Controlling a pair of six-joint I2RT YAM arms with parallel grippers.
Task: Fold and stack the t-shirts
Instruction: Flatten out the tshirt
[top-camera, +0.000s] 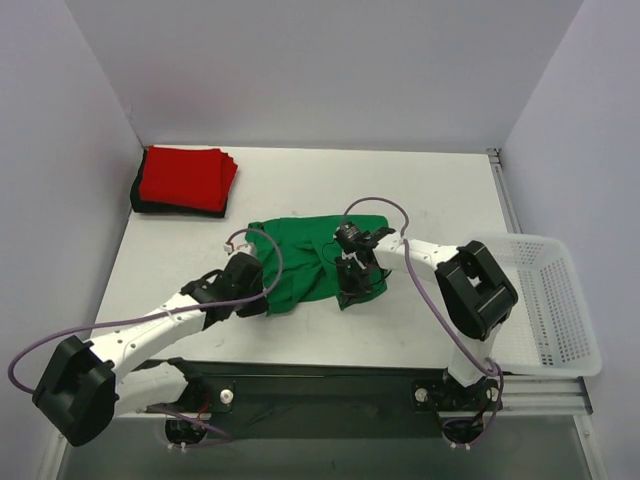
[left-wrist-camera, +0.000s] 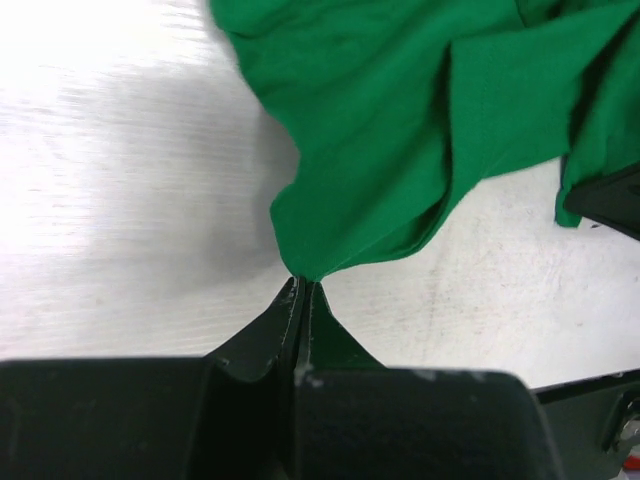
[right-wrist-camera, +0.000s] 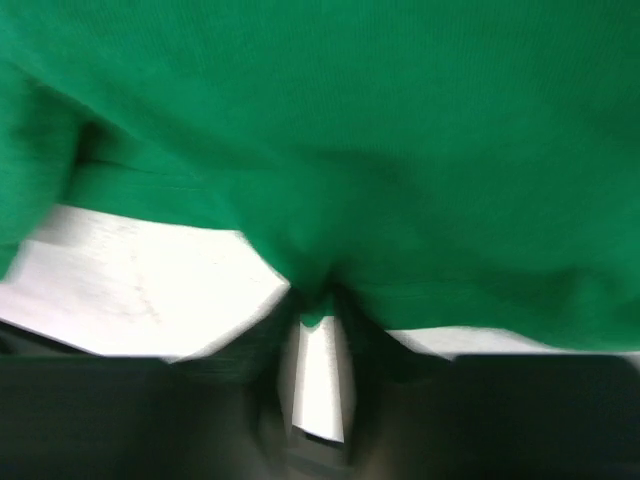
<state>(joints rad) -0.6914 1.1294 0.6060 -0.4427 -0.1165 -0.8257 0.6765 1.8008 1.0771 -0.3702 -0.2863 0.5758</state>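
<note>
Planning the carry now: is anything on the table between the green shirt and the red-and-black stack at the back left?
Nothing visible. Only bare table lies between the green t-shirt and the stack; the basket sits far right. The left gripper and right gripper pinch the shirt's near edge.

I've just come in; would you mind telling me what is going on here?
Both arms are handling the green shirt, crumpled on the table. The left gripper is shut on one near corner, the right gripper on its near edge. A folded red shirt lies on a black shirt at the far left corner.
</note>
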